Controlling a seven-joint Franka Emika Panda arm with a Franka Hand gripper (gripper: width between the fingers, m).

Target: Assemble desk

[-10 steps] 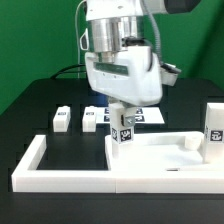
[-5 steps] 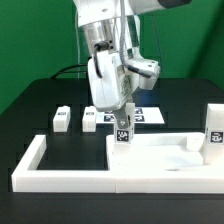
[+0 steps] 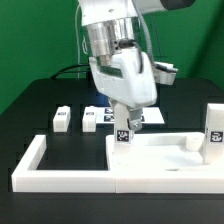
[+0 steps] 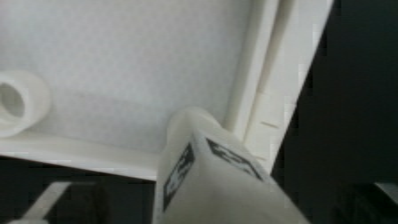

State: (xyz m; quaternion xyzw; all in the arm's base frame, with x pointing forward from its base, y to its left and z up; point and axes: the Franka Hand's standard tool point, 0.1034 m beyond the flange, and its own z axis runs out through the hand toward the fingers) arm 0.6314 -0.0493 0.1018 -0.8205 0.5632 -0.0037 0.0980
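The white tabletop panel (image 3: 165, 155) lies flat inside the border rail; it also fills the wrist view (image 4: 125, 70), where a round corner socket (image 4: 15, 102) shows. My gripper (image 3: 124, 120) is open around a short white leg (image 3: 124, 135) with a tag marker, standing upright at the panel's near corner on the exterior view's left. In the wrist view that leg (image 4: 214, 175) fills the foreground by the panel's edge, and my fingers show at the lower left and right edges. Another leg (image 3: 213, 126) stands upright at the exterior view's right. Two more legs (image 3: 62, 118) (image 3: 90, 118) lie on the black table.
The long white U-shaped border rail (image 3: 30, 165) runs along the front and the exterior view's left of the panel. The marker board (image 3: 150, 116) lies behind my gripper. A green backdrop stands behind the black table.
My wrist has turned about its upright axis, one way and then back again, while the leg has stayed at the same corner of the panel.
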